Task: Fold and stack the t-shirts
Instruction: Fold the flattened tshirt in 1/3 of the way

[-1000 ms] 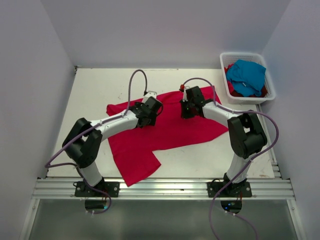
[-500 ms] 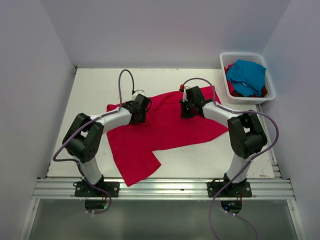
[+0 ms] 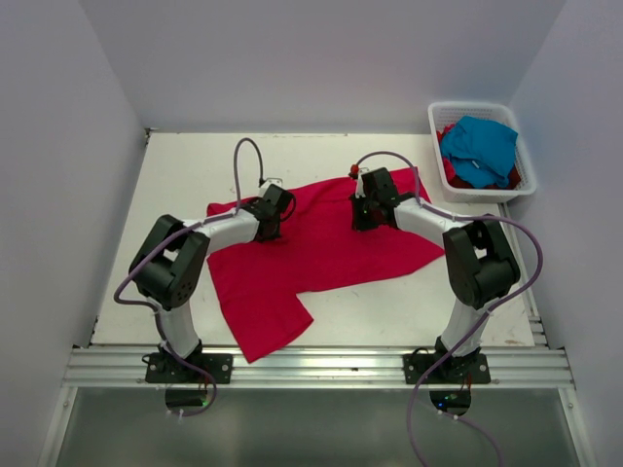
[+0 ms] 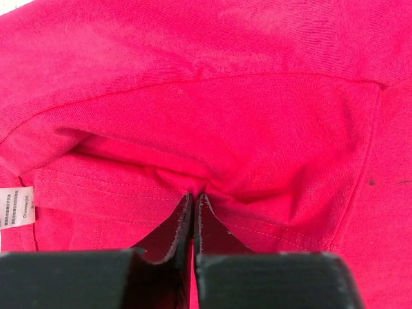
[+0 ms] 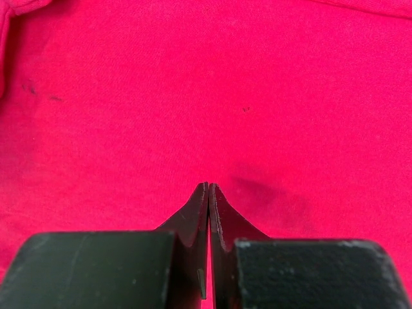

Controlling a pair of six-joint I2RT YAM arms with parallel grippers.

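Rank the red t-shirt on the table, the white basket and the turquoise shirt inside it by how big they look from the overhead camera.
1. red t-shirt, spread on the table, clearly largest.
2. white basket.
3. turquoise shirt, crumpled inside the basket, so it looks smallest.

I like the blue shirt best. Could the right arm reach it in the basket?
Probably yes: the blue t-shirt lies uncovered in the basket on that side. The right gripper is shut, down at the red t-shirt, though.
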